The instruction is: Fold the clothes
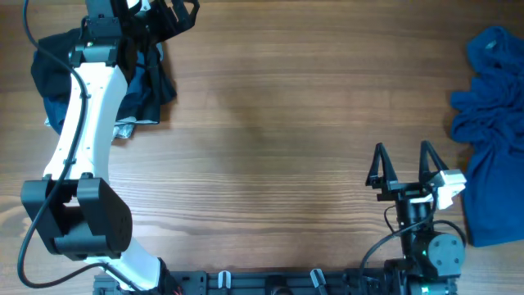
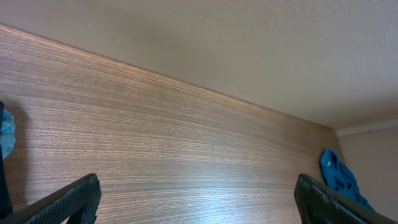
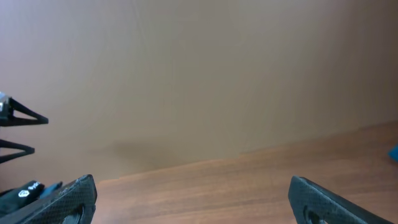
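White-shelled left arm [image 1: 80, 123] rises closest to the overhead lens, reaching from the near edge of the counter [image 1: 270, 123] to its far left corner. The left claw [image 2: 199, 205] stands with its fingers wide apart and nothing between them; its own camera looks out across bare wood.

Finding: the clothes lie in two heaps. A dark heap [image 1: 151, 78], black with some blue in it, sits at the far left corner, partly under the left arm. A blue heap [image 1: 491, 123] lies crumpled along the right edge. No garment is spread out or folded yet.

The right claw [image 1: 402, 160] is moving high above the right side of the counter, beside the blue heap but not touching it, fingers apart and empty.

Assessment: the step in hand appears to be drawing one garment from the dark heap.

Recommendations:
- Pinch one layer only, at a collar or shoulder seam if one can be found; a deep bite risks lifting several pieces at once.
- Carry it to the middle of the counter, well apart from both heaps.
- Bring the right claw to the opposite edge and pull the fabric flat before any fold.
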{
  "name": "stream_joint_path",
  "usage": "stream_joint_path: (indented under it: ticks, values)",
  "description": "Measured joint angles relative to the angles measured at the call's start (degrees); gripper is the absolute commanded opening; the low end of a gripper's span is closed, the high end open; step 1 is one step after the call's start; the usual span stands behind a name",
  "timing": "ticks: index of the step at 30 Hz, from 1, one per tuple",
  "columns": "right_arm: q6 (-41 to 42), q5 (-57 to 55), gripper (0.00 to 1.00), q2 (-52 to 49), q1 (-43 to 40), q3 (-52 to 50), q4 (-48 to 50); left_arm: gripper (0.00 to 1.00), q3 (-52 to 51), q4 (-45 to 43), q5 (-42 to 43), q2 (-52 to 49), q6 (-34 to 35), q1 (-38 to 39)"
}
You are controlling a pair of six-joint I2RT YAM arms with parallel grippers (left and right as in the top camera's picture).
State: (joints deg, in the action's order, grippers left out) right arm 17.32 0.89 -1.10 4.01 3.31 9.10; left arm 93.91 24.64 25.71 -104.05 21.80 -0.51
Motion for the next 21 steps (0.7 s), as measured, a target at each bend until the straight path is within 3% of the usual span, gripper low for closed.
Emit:
stream_joint_path:
  ticks: [21]
  values:
    - [0.5, -5.5, 1.00, 0.1, -0.9, -2.9, -8.3, 1.00, 0.0, 0.0, 0.0, 0.0, 0.0, 0.0]
